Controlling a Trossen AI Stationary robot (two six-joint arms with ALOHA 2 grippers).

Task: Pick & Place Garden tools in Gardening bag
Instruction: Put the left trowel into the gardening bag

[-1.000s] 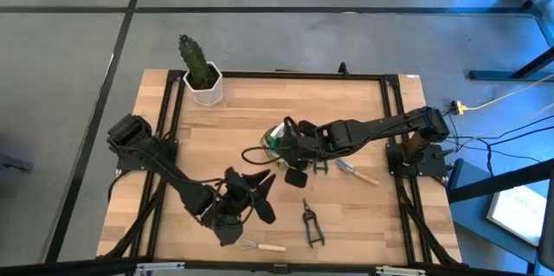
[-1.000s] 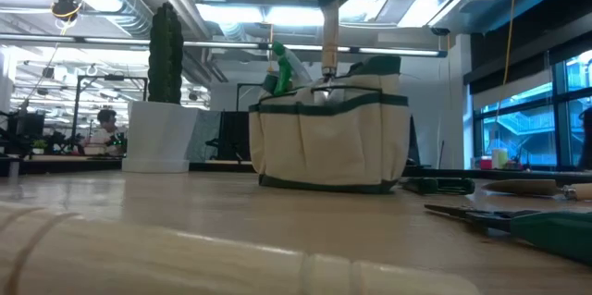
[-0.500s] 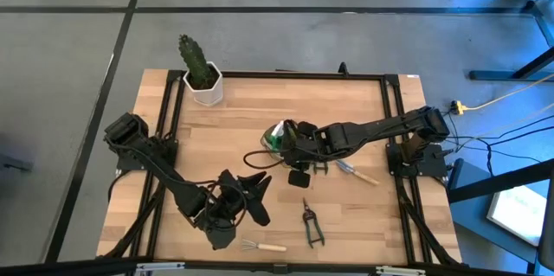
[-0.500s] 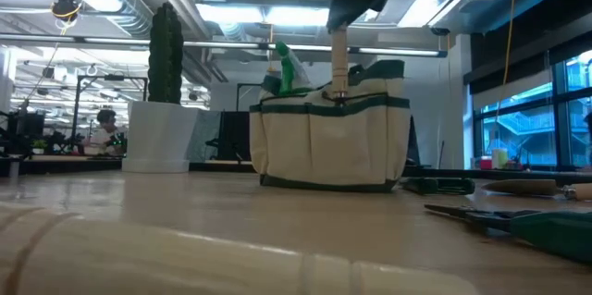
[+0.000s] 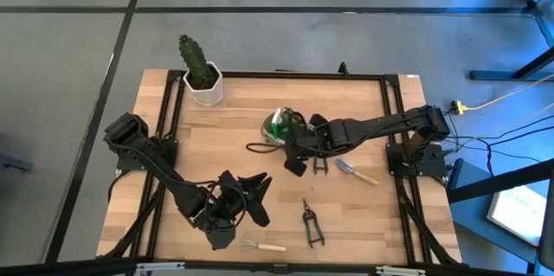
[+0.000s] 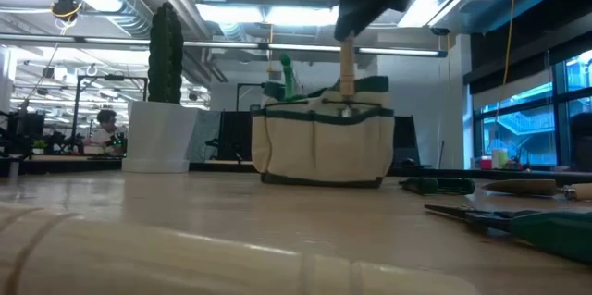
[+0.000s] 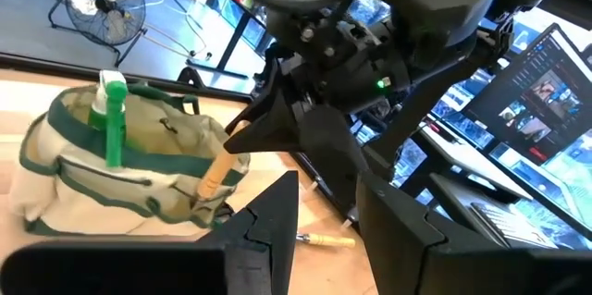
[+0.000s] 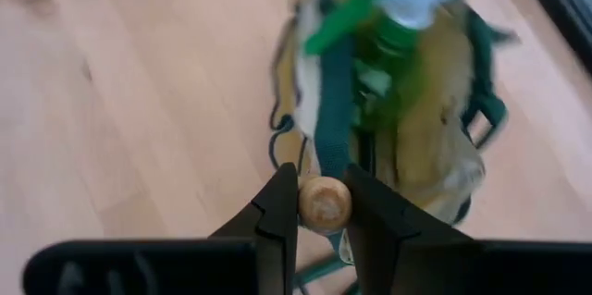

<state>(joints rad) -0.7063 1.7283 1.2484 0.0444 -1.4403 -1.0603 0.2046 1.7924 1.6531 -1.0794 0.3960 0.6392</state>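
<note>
The gardening bag (image 5: 277, 126) stands near the table's middle, a pale fabric tote with green trim (image 6: 322, 142). A green spray bottle (image 7: 113, 119) sticks up out of it. My right gripper (image 5: 293, 140) hangs over the bag's right side, shut on a wooden-handled tool (image 6: 348, 73) whose lower end is hidden inside the bag. My left gripper (image 5: 255, 191) waits open near the front, pointing level toward the bag (image 7: 129, 175). A trowel (image 5: 357, 171), dark snips (image 5: 320, 164), pruning shears (image 5: 312, 224) and a little rake (image 5: 264, 246) lie flat on the table. My right gripper pinches the top end of the tool's wooden handle (image 8: 325, 204) between its two fingers. The fingers (image 8: 282, 207) slant down from above and from the table's right. The handle (image 7: 215, 177) stands nearly upright below them and runs down into the bag's open top.
A cactus in a white pot (image 5: 203, 77) stands at the far left corner. Black frame rails (image 5: 394, 138) run along the table's left, right and far sides. Bare wood lies between the bag and the cactus.
My right gripper has sunk and rolled over the bag, and the wooden-handled tool has gone deeper, so that only a little of its metal neck still shows at the rim. The bag has turned a little and shifted slightly toward the far edge.
</note>
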